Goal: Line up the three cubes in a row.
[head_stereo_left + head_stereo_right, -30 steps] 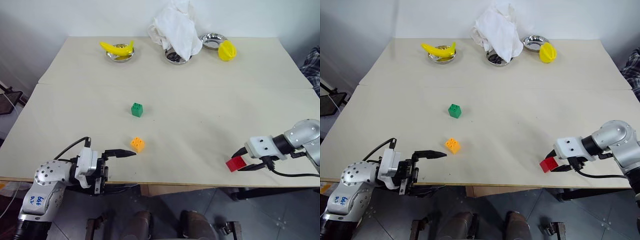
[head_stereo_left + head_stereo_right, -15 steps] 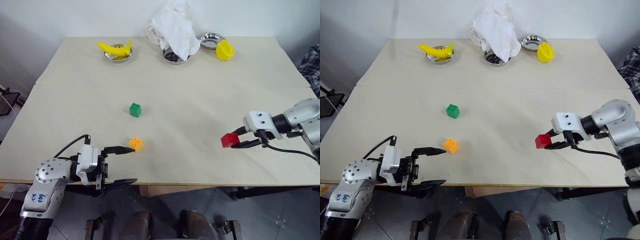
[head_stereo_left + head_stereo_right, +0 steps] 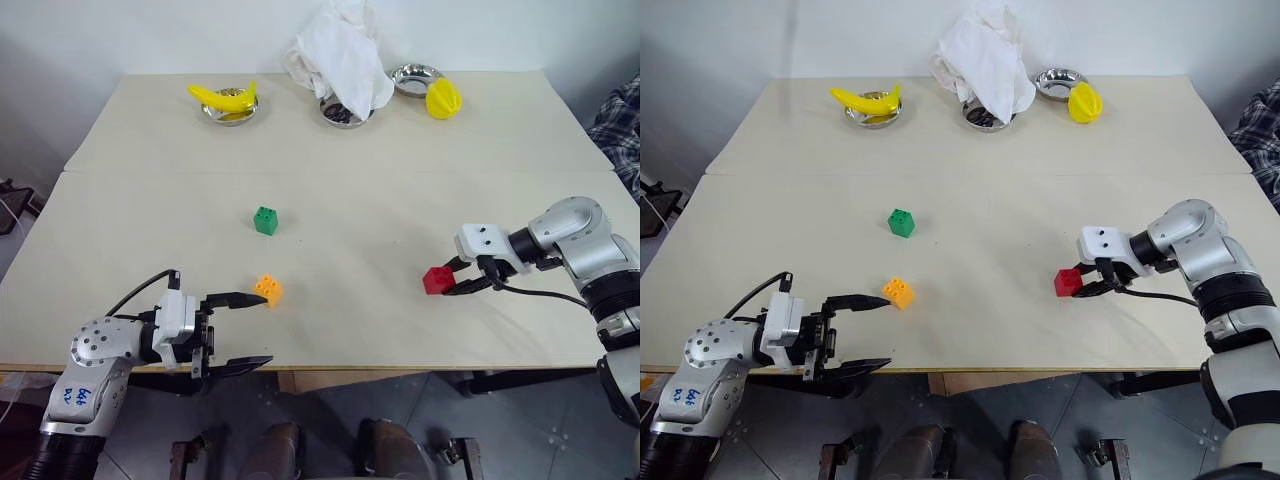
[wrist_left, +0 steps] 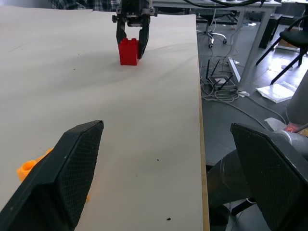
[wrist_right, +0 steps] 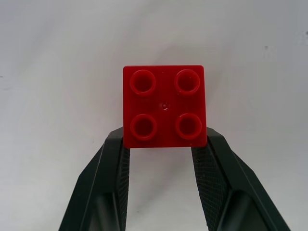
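The red cube [image 3: 437, 279] is seen clamped between the two black fingers of the right pincer [image 3: 452, 283], studs facing that arm's wrist camera, held over the right half of the pale desk [image 3: 360, 180]; whether it touches the surface cannot be told. In the right wrist view the fingers [image 5: 111, 159] are pressed against two opposite sides of the block, gripping its lower part.

The left pincer [image 3: 248, 330] is shown spread wide at the near edge of the desk, with nothing between its fingers. One fingertip [image 3: 255, 298] lies just beside the orange cube [image 3: 268, 290], which is set on the desk at that tip, outside the gap; whether the two touch cannot be told. The other finger is held out past the desk's front edge.

The green cube [image 3: 266, 220] is set farther from the left pincer, beyond the orange cube and well apart from it. The red cube is held well to the side of both, across the desk from the left pincer, as seen in the left wrist view.

Beyond the cubes, at the desk's far edge, a banana [image 3: 220, 97] in a metal bowl, a white cloth [image 3: 340, 55] and a yellow fruit-shaped toy [image 3: 442, 99] are laid out.
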